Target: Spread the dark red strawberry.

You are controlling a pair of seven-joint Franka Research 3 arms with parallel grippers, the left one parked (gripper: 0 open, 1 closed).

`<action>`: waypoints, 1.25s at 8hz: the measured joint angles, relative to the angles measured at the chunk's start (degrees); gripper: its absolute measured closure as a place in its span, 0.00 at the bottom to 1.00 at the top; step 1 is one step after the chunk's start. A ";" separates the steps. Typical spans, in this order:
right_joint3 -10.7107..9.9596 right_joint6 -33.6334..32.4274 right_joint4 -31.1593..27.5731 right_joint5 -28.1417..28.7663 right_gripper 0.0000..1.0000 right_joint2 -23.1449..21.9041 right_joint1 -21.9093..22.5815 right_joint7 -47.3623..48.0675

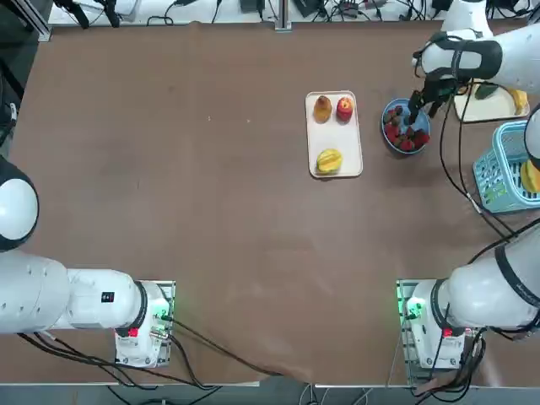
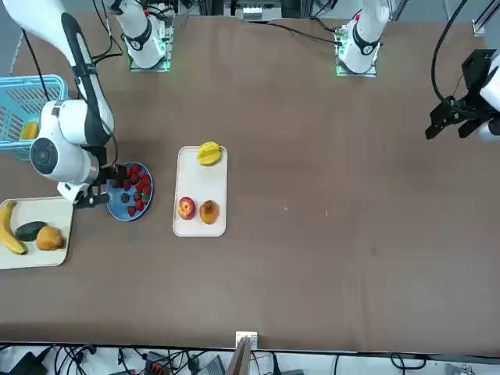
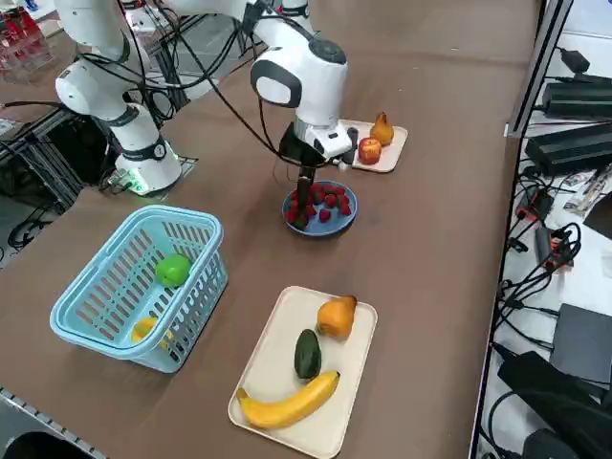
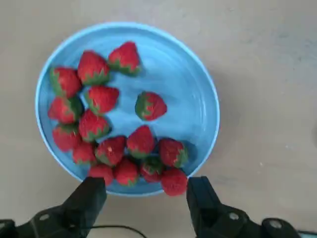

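A blue plate (image 4: 183,84) holds several red strawberries (image 4: 93,125), most bunched along one side and a single one (image 4: 150,105) lying apart near the middle. None of them stands out as clearly darker in the right wrist view. My right gripper (image 4: 146,194) hangs just over the plate's rim beside the bunch, open, with nothing between its fingers (image 4: 91,196). From overhead, the gripper (image 1: 418,105) is over the plate (image 1: 385,131) at the table's far right. The right side view shows the gripper (image 3: 304,196) reaching down onto the plate (image 3: 337,228).
A cream tray (image 1: 352,160) with a pear, an apple and a yellow fruit lies just left of the plate. A light blue basket (image 1: 506,169) with fruit stands to the right. Beyond it, another tray (image 3: 277,354) carries a banana, an avocado and an orange fruit.
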 joint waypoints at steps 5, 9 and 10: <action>0.02 4.80 -4.54 -2.24 0.08 -0.26 -1.45 -12.98; 0.04 6.93 -5.68 -3.63 0.17 -0.03 -1.45 -13.60; 0.04 7.27 -5.89 -3.63 0.17 0.17 -1.45 -13.63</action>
